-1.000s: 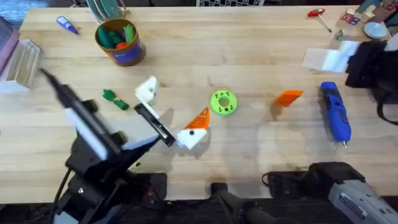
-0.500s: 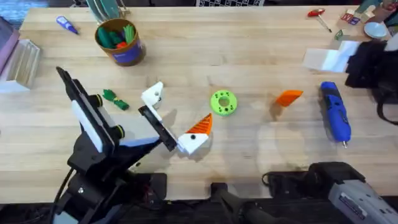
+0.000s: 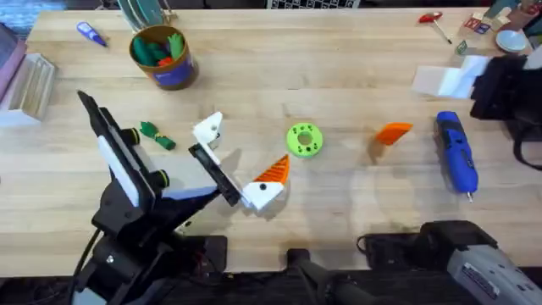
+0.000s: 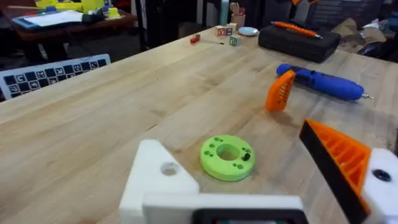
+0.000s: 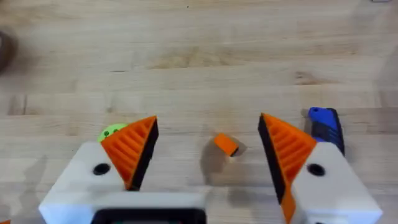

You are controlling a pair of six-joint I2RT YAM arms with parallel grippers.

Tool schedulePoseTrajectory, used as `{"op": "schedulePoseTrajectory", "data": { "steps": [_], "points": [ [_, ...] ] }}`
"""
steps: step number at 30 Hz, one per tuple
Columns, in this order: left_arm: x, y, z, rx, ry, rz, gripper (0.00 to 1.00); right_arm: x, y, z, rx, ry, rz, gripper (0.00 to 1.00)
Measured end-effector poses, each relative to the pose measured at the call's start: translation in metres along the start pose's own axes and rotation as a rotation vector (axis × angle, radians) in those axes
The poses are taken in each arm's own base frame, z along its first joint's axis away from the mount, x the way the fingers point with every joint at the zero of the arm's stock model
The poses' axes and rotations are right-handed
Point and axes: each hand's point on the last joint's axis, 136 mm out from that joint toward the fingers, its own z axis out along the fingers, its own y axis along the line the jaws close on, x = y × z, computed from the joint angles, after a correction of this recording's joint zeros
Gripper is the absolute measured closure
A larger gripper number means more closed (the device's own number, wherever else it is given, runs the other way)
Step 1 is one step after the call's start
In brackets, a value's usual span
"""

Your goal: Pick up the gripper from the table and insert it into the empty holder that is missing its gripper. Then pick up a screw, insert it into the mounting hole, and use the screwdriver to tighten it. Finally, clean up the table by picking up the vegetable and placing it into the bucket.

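On the table (image 3: 339, 85) the orange gripper (image 3: 392, 133) lies untouched, both arms' jaws open, holder (image 3: 206, 129) empty.

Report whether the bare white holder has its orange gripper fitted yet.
Not fitted: the holder shows bare white; the gripper lies on the table.

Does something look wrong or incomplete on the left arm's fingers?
Yes. One white finger block is bare, showing just its screw hole, while the other carries an orange pad. A loose orange pad lies on the table beside the blue screwdriver.
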Motion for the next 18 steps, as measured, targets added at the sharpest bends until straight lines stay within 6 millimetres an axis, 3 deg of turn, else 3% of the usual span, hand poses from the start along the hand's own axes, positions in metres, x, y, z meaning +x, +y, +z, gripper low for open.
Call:
{"op": "schedulePoseTrajectory", "data": {
  "steps": [18],
  "points": [
    [-0.0001,-0.0018,0.0000,0.011,0.000,0.000,0.015,0.0018,0.0070,0.0006,-0.041,0.011,-0.002,0.009]
  ]
}}
